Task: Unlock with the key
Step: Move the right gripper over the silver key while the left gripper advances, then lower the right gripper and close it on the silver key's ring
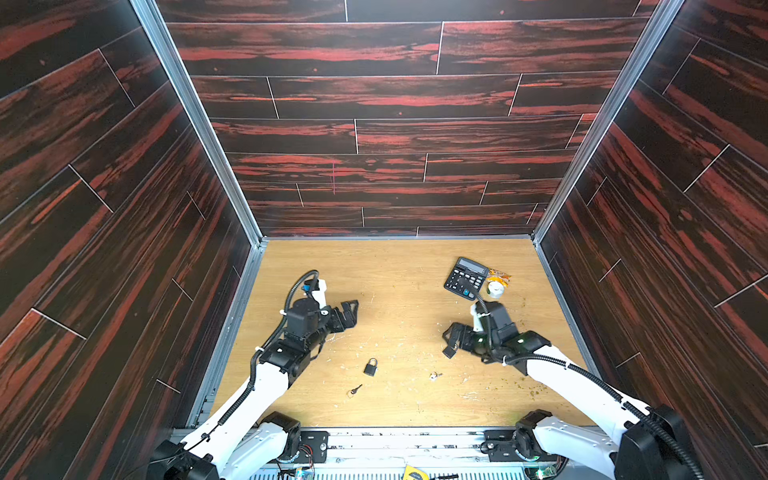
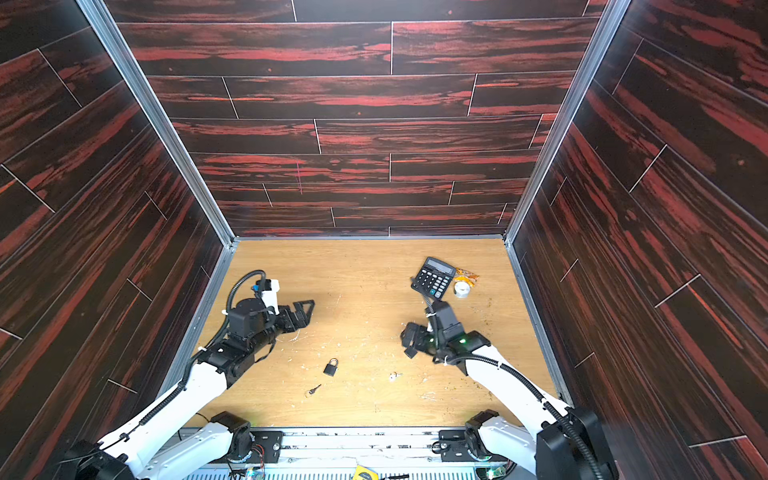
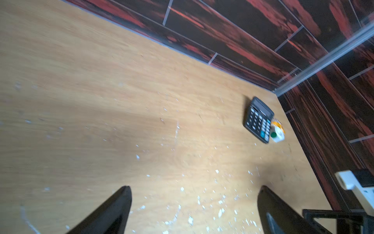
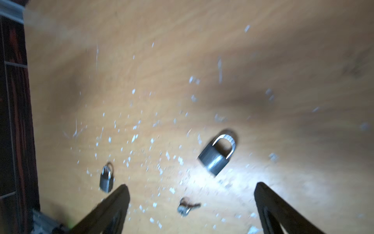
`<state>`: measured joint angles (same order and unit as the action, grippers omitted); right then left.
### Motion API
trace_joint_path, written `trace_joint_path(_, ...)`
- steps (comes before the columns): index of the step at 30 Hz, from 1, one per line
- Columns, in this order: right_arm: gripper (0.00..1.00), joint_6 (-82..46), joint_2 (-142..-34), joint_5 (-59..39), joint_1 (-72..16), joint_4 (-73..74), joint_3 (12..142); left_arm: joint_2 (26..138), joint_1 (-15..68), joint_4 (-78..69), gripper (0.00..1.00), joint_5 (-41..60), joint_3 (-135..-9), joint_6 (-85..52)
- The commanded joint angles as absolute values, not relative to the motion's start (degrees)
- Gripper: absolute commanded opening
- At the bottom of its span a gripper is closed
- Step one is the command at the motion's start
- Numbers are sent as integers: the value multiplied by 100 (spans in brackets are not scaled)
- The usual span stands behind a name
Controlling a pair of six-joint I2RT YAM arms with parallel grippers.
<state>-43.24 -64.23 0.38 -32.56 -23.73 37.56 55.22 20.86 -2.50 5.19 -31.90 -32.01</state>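
Key [image 1: 355,390] tiny near padlock [image 1: 370,368], left gripper [image 1: 348,316] spread wide, empty, right gripper [image 1: 449,343] blurred, likewise spread, empty

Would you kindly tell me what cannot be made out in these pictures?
Padlock keyhole: right wrist view, motion blur; top views, too small.
Silver bit: top views, too small to identify.
Calculator display: left wrist view, blurred.

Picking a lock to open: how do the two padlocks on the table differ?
The two padlocks have bodies of about the same size. One padlock lies nearer the middle of the table; the other padlock lies closer to its front edge. Both have grey bodies and metal shackles, lying loose.
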Motion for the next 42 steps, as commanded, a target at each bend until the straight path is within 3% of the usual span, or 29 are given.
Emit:
trace_joint_path(1, 98, -5033, -6563, 263, -3686, -2794, 3860, 5381, 2247, 89, 99, 457, -3048, -3398)
trace_joint_path(9, 94, -5862, -6822, 307, -4540, -2654, 3667, 5241, 2737, 249, 99, 212, -2855, -3750)
trace_joint_path(21, 88, -6288, -7433, 46, -4970, -1958, 3408, 5332, 3042, 329, 99, 15, -2838, -3918)
trace_joint_path(42, 88, -5540, -8719, 56, -5223, -1694, 4293, 5393, 3040, 1110, 99, -287, -3164, -3992)
